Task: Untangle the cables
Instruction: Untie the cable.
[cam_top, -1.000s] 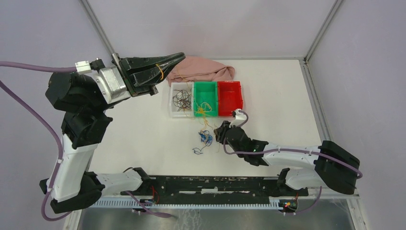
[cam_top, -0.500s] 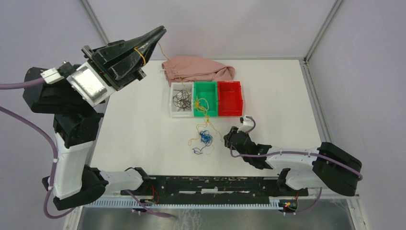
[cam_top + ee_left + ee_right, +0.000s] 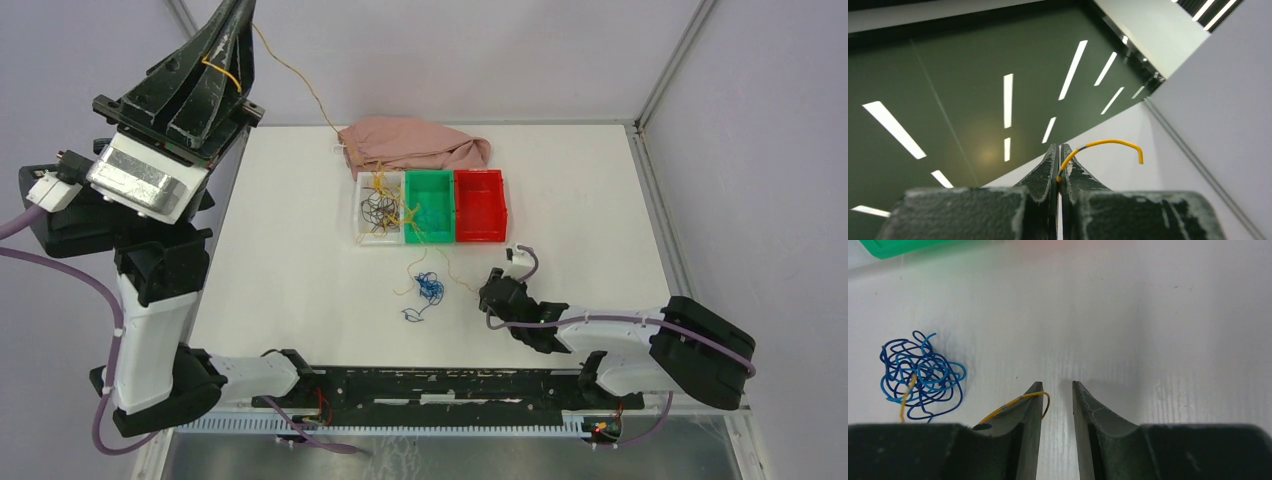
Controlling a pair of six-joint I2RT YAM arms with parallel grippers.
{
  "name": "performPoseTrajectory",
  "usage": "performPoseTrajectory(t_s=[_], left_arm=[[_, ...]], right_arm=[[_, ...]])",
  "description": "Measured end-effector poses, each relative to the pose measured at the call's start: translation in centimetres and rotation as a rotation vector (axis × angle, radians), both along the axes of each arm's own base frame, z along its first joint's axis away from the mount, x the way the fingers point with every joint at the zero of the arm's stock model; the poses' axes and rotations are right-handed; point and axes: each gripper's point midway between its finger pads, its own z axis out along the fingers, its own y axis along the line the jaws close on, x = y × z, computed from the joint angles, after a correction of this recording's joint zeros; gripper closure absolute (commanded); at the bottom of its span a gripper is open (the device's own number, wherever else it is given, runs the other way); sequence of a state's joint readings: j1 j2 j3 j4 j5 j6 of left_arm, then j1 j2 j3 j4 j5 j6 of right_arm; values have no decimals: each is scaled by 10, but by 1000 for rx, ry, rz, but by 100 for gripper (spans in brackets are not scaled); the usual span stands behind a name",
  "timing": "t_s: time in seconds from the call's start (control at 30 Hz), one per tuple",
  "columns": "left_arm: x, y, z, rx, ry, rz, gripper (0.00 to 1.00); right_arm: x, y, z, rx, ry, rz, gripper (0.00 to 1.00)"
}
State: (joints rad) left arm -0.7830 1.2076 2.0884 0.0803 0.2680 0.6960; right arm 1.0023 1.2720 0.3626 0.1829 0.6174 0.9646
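Cables (image 3: 380, 208) lie in two of three bins (image 3: 480, 205), plus one blue tangle (image 3: 430, 288) on the table (image 3: 300, 230). Left wrist view: left gripper (image 3: 1058, 147) pinched tight on one yellow wire (image 3: 1108, 144). Right wrist view: right gripper (image 3: 1057, 385), its two fingers apart, holds nothing, near that tangle.

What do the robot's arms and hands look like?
The left arm and right arm are white shells with black joints, a thick purple hose running along each. The left hand and right hand are black, scuffed two-finger wedges tapering to points.
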Motion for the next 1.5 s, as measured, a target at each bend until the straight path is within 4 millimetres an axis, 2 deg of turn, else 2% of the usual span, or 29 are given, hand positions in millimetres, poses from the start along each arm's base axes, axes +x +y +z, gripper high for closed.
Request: performPoseTrajectory(t_s=[0.13,0.2,0.3,0.4,0.47,0.57,0.7,0.83,0.97,1.07,1.1,1.13,1.2,1.3,1.37,1.5], left_arm=[[4,10,14,-74,-53,66,97],[3,17,25,-114,-85,95,97],[5,19,31,-130,-122,135,97],[4,22,45,-161,-179,175,97],[-2,29,63,-209,-244,213,97],[-11,39,77,-258,-320,263,97],[-24,48,83,-277,-406,324,97],[-43,65,92,-329,-493,383,97],[-57,77,96,-362,-553,435,97],[-65,84,100,-389,-597,474,97],[-65,85,100,-389,-597,477,97],[-64,84,99,-388,-592,478,97],[-56,81,95,-361,-554,480,97],[-36,66,73,-254,-441,443,97],[-23,53,49,-167,-357,390,97],[1,24,-11,-13,-189,287,97]], right_arm=[[2,-6,1,-12,-3,-19,71],[3,-8,0,-16,-1,-25,81],[3,-10,0,-20,-3,-29,99],[4,-11,0,-17,-1,-39,100],[5,-13,0,-17,-1,-50,99],[7,-20,-2,-30,-1,-77,100],[7,-47,-6,-84,11,-157,100],[7,-85,-6,-121,32,-302,100],[0,-110,-12,-150,69,-402,100],[-1,-119,-14,-163,93,-454,100],[-1,-121,-14,-167,100,-465,98],[-1,-123,-13,-170,108,-476,92],[1,-122,-11,-172,122,-471,78],[4,-109,-6,-156,135,-401,54],[8,-90,4,-106,124,-300,42],[16,-50,46,29,35,-93,30]])
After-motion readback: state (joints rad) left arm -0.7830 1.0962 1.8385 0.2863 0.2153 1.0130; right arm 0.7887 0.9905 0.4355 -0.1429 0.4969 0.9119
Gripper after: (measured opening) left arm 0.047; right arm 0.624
